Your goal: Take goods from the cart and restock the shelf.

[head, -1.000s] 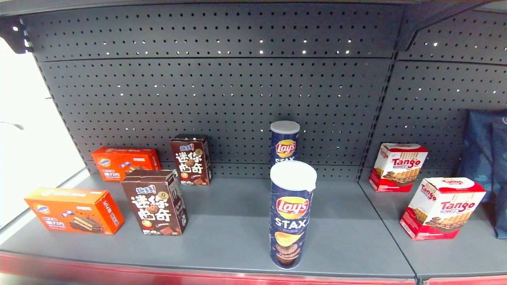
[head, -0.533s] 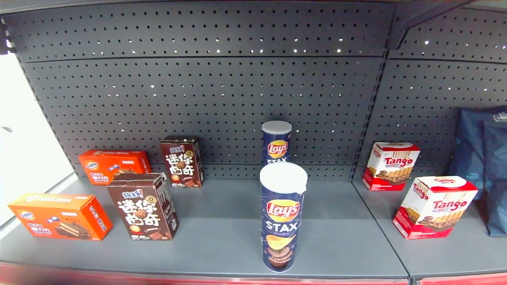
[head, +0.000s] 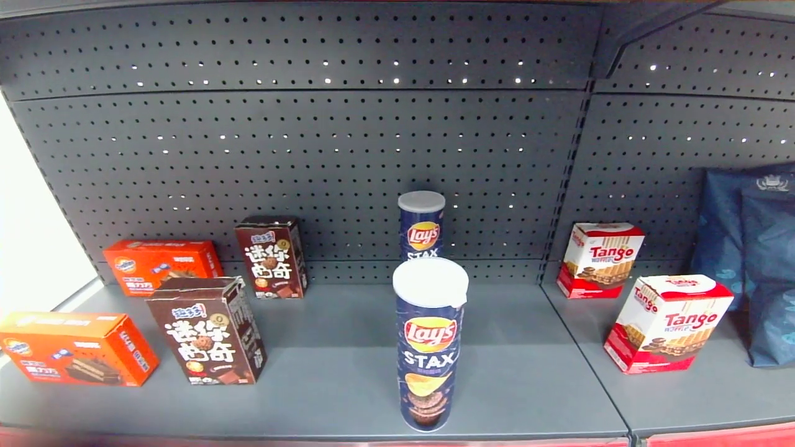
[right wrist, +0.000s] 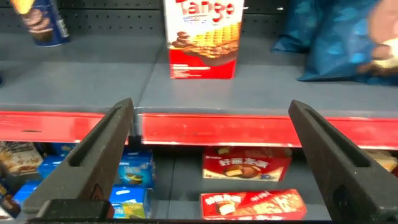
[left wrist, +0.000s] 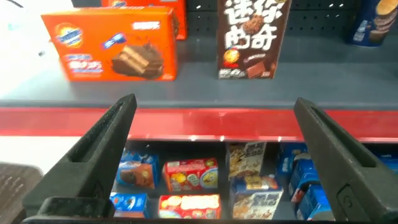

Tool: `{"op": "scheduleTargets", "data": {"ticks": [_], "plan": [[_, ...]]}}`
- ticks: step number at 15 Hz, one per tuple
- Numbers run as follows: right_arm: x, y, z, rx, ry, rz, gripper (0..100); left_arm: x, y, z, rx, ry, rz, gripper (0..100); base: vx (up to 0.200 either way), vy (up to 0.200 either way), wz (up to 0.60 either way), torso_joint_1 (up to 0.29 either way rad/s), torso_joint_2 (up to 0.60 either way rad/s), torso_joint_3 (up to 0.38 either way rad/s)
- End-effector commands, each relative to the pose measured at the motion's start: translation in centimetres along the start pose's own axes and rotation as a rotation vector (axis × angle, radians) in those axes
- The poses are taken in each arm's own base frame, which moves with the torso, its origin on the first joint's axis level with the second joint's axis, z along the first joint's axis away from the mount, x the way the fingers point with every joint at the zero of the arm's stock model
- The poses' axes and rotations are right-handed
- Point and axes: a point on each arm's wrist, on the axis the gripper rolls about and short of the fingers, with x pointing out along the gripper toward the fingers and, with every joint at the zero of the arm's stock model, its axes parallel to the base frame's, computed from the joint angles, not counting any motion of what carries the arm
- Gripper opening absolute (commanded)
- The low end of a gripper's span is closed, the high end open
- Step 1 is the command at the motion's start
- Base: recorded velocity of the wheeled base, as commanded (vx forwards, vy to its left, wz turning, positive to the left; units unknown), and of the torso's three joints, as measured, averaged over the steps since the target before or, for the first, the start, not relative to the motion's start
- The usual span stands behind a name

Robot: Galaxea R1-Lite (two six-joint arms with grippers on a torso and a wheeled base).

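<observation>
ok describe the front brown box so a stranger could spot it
On the grey shelf, look at the left half. Between the front orange box and the front blue can stands the front brown box. Unlike the rear brown box by the pegboard, it stands near the shelf's front edge.

The left pincer (left wrist: 214,102) and right pincer (right wrist: 210,104) match — matte black; long, tapering, flat-sided fingers (left wrist: 93,155).
</observation>
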Motion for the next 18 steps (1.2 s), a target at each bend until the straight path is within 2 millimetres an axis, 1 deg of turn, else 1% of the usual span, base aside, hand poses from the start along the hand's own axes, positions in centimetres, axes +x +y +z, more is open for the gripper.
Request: {"op": "scheduleTargets", "data": {"ticks": [1, 6, 9, 18], "plan": [[0.01, 0.00, 0.01, 0.000, 0.001, 0.001, 100, 0.00, 0.00, 0.00, -0.001, -0.001, 0.001, 100, 0.000, 0.000, 0.00, 0.000, 0.00, 0.000], [0.01, 0.00, 0.01, 0.000, 0.001, 0.001, 100, 0.00, 0.00, 0.00, -0.001, -0.001, 0.003, 100, 0.000, 0.000, 0.00, 0.000, 0.00, 0.000], [0.01, 0.00, 0.01, 0.000, 0.001, 0.002, 100, 0.00, 0.00, 0.00, -0.003, -0.001, 0.003, 100, 0.000, 0.200, 0.00, -0.001, 0.00, 0.001], [0.01, 0.00, 0.01, 0.000, 0.001, 0.002, 100, 0.00, 0.00, 0.00, 0.002, -0.001, -0.001, 100, 0.000, 0.000, 0.00, 0.000, 0.00, 0.000]]}}
